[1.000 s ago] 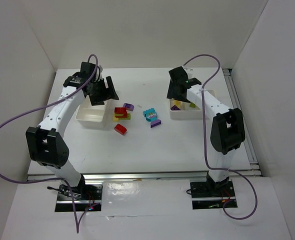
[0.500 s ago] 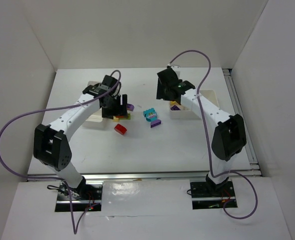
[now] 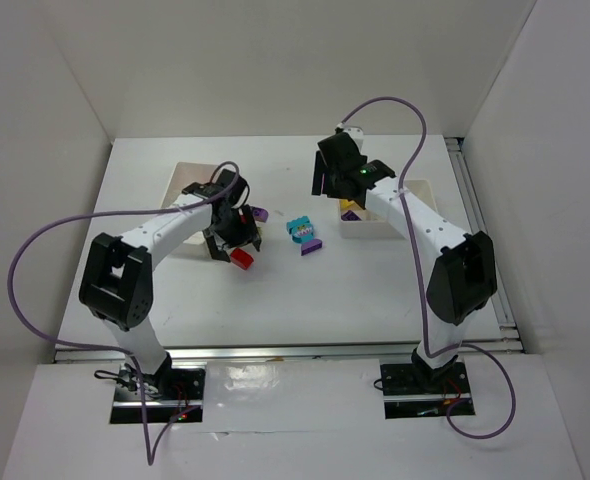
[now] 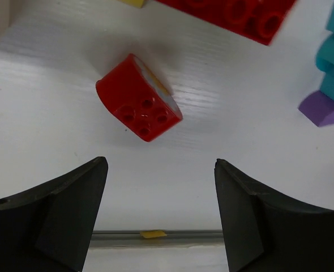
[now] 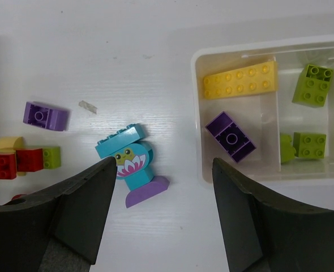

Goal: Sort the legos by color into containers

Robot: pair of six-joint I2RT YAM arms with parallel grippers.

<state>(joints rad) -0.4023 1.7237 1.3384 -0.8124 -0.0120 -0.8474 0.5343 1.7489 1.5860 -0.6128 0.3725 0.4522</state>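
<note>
A rounded red lego [image 4: 138,101] lies on the table just ahead of my left gripper [image 4: 160,165], which is open and holds nothing. From above, that gripper [image 3: 229,243] hovers at the red lego [image 3: 241,259], beside a red, yellow and lime pile [image 3: 247,233]. My right gripper [image 5: 164,164] is open and empty, high between a cyan frog lego [image 5: 127,156] on a purple slope [image 5: 147,191] and the right container [image 5: 252,47]. That container holds a yellow plate [image 5: 240,79], a purple lego [image 5: 230,136] and lime legos [image 5: 313,84]. The left container [image 3: 182,178] is mostly hidden by my left arm.
A loose purple lego [image 5: 45,116] lies left of the cyan one. Red [image 5: 8,163], lime [image 5: 51,157] and yellow [image 5: 8,143] legos sit at the left edge of the right wrist view. White walls enclose the table on three sides.
My left gripper swung from over the left container to the right and nearer, down to the red lego. My right gripper moved left, off the right container.
</note>
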